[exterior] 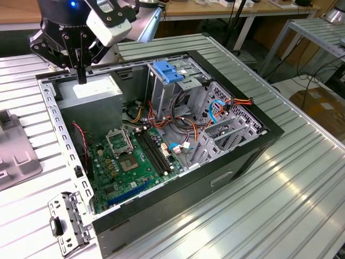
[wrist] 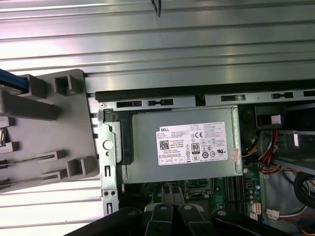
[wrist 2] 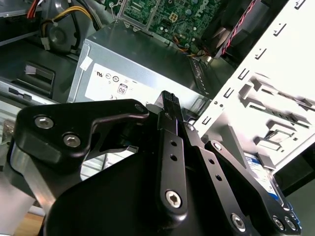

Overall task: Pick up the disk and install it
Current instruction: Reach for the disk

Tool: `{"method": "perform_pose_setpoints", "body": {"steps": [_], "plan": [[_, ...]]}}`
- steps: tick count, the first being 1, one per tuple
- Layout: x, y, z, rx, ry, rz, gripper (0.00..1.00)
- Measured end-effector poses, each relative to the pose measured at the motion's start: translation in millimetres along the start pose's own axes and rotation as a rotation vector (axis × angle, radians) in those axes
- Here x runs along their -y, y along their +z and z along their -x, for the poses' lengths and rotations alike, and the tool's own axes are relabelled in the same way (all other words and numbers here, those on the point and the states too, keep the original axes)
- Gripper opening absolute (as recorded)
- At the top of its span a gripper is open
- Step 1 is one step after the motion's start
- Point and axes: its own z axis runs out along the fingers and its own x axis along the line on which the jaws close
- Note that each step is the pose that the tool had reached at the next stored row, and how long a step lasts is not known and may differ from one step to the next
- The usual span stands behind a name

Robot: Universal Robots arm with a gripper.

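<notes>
The claw (exterior: 81,78) hangs over the eleven o'clock corner of the open computer case (exterior: 240,156) in the exterior view, pointing straight down above the grey power-supply box (exterior: 91,89). Its fingers look clenched together with nothing between them, so I judge the pickup not yet made.

The disk (wrist 2: 266,172) is not in the case. In the second wrist view a corner of its white-and-blue label peeks out beyond the case's pale metal frame, and in the first wrist view a strip of blue side rail (wrist: 9,81) lies at the far end of the grey slotted holder (wrist: 49,105). That holder sits on the ribbed table (exterior: 280,178) just beside the case, at about nine o'clock from it in the exterior view. It probably parks the disk at a fixed spot within easy reach.

The case lies on its side with the panel off, leaving the green circuit board (exterior: 132,156) and the metal cage with its blue latch (exterior: 167,70) open from above, at about twelve o'clock, presumably so the arm can come in from overhead.
</notes>
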Motion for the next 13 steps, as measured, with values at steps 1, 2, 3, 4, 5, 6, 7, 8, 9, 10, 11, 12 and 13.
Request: {"method": "perform_pose_setpoints", "body": {"steps": [1, 2, 3, 4, 5, 6, 7, 8, 9, 10, 11, 12, 13], "plan": [[0.0, 0.0, -0.6, 0.0000, 0.000, 0.0000, 0.11], [0.1, 0.0, -1.1, 0.0000, 0.000, 0.0000, 0.11], [0.1, 0.0, -1.9, 0.0000, 0.000, 0.0000, 0.11], [0.2, -0.1, -2.7, 0.0000, 0.000, 0.0000, 0.11], [0.2, 0.0, -3.3, 0.0001, 0.000, 0.0000, 0.11], [0.3, -0.1, -3.8, 0.0000, 0.000, 0.0000, 0.11], [0.3, -0.1, -4.3, 0.0000, 0.000, 0.0000, 0.11], [0.4, -0.1, -4.9, 0.0000, 0.000, 0.0000, 0.11], [0.4, -0.1, -5.7, 0.0001, 0.000, 0.0000, 0.11], [0.5, -0.1, -6.3, 0.0000, 0.000, 0.0000, 0.11], [0.5, -0.1, -6.7, 0.0000, 0.000, 0.0000, 0.11], [0.5, -0.2, -7.3, 0.0000, 0.000, 0.0000, 0.11], [0.6, -0.2, -8.2, 0.0000, 0.000, 0.0000, 0.11]]}}
